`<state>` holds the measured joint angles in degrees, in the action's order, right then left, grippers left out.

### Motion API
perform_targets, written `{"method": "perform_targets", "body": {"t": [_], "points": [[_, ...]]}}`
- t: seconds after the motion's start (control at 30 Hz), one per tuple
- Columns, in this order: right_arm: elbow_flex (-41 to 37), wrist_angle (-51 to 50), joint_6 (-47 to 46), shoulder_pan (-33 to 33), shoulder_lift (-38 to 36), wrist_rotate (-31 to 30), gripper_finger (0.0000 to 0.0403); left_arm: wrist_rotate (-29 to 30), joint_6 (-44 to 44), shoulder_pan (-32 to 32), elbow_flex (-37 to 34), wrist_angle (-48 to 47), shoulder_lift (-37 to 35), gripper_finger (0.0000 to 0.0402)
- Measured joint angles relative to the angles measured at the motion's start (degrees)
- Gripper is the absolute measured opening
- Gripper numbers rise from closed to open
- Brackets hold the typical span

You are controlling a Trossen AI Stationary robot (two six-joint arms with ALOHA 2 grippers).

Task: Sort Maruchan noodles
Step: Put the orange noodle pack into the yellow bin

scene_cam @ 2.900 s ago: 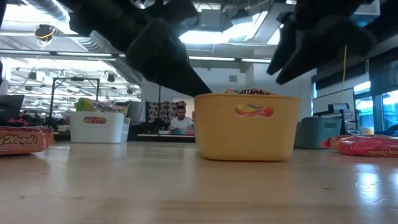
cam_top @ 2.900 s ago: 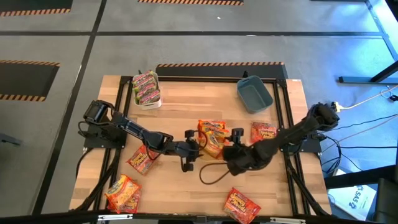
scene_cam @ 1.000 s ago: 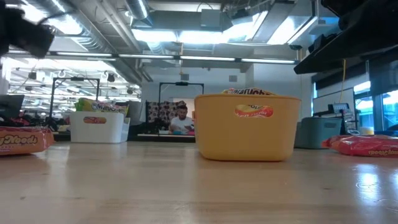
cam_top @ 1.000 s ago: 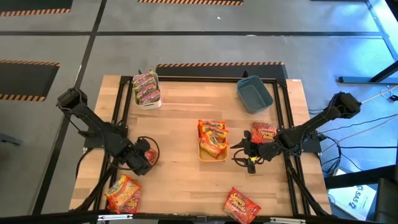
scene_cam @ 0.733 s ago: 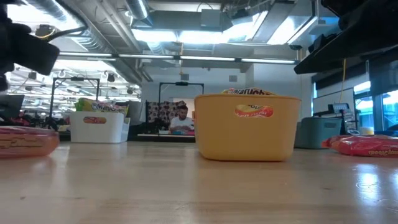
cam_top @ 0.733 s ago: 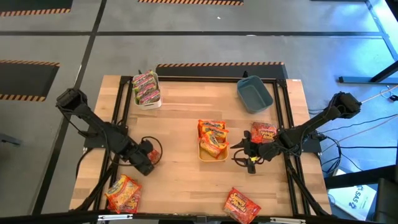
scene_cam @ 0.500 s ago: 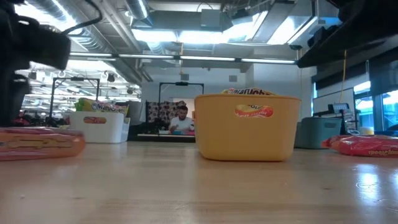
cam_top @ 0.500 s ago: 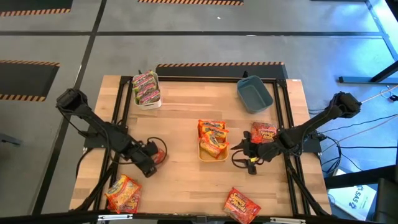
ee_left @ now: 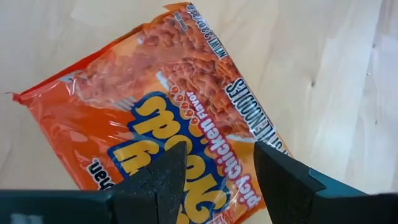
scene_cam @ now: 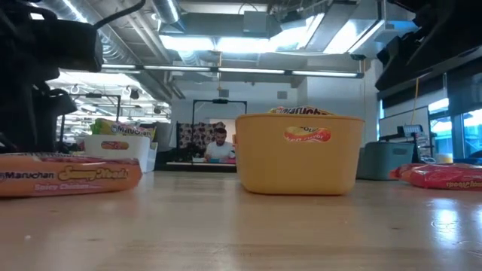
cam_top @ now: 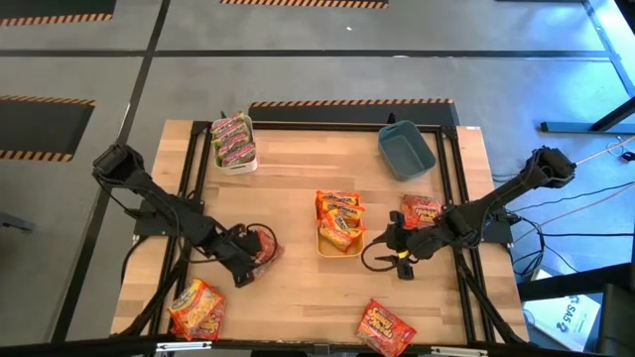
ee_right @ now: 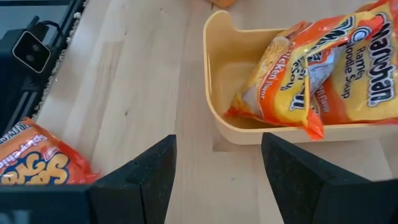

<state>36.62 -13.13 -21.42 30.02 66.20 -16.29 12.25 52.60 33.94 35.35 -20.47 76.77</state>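
The wooden table carries three bins, with the yellow bin near its centre as reference. The blue bin stands well beyond the yellow bin toward the far right; the white bin stands toward the far left, holding green-pink packets. The yellow bin holds orange-yellow Maruchan noodles. Left of the yellow bin, the left end effector sits over an orange packet lying flat on the table, fingers parted above its face, not yet gripping it. Just right of the yellow bin, the right end effector hovers with fingers spread and nothing between them. A red packet lies right of the yellow bin, another red packet nearer the front edge, and a further packet at front left.
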Motion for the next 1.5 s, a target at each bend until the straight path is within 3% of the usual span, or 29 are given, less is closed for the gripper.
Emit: {"method": "perform_targets", "body": {"t": [0.2,0.37,0.53,0.7,0.97,1.17,1.4,1.5], "points": [[0.00,0.07,0.02,0.00,0.08,0.48,0.0220,-5.49,3.56,-1.45,4.37,-7.64,-2.94,0.0181],[0.00,0.09,0.18,0.00,0.08,0.24,0.0220,-4.51,8.40,-1.61,8.50,-19.40,-7.21,0.0181],[0.00,-0.10,0.20,0.00,0.08,0.46,0.0220,-4.60,19.51,-0.73,9.03,-30.07,-10.40,0.0181],[0.00,-0.41,0.20,0.00,0.08,0.41,0.0220,-5.46,24.10,0.59,9.03,-35.69,-10.82,0.0181],[0.00,-0.43,0.13,0.00,0.08,-0.59,0.0220,-3.45,21.90,1.02,5.10,-27.39,-10.78,0.0181],[0.00,-0.47,0.03,0.00,0.08,-0.57,0.0220,-15.01,23.53,1.05,3.59,-23.43,-10.75,0.0181],[0.00,-0.39,-0.62,-0.02,0.08,-0.58,0.0220,-22.30,26.57,3.19,3.59,-8.76,-9.90,0.0181],[0.00,-0.39,-0.80,-0.02,0.08,-0.57,0.0220,-24.40,31.25,6.14,3.71,-7.01,-9.54,0.0181]]}}
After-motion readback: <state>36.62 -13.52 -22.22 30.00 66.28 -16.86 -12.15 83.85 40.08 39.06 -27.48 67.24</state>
